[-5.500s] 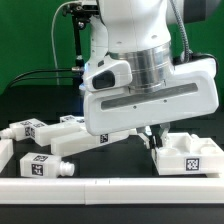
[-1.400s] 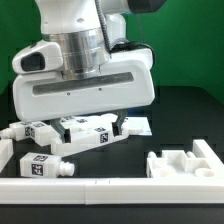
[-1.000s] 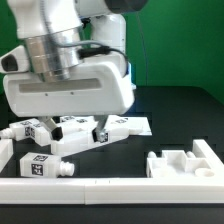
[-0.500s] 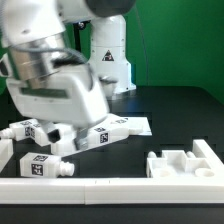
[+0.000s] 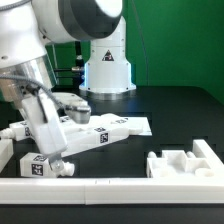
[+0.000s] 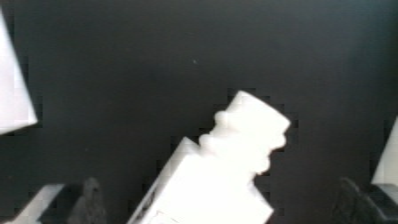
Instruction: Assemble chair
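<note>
Tool wide open, chair part btwn its jaws

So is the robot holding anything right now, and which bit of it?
Nothing is held. The gripper is wide open, with a white chair part between its fingers but gaps on both sides.

Arm: swings from the exterior view's right to its left and now leans over the loose chair parts.
Gripper: leaves the notched panel and now hangs above a pegged piece.
Robot base: comes into sight behind.
Notched panel: no longer covered by the arm.
</note>
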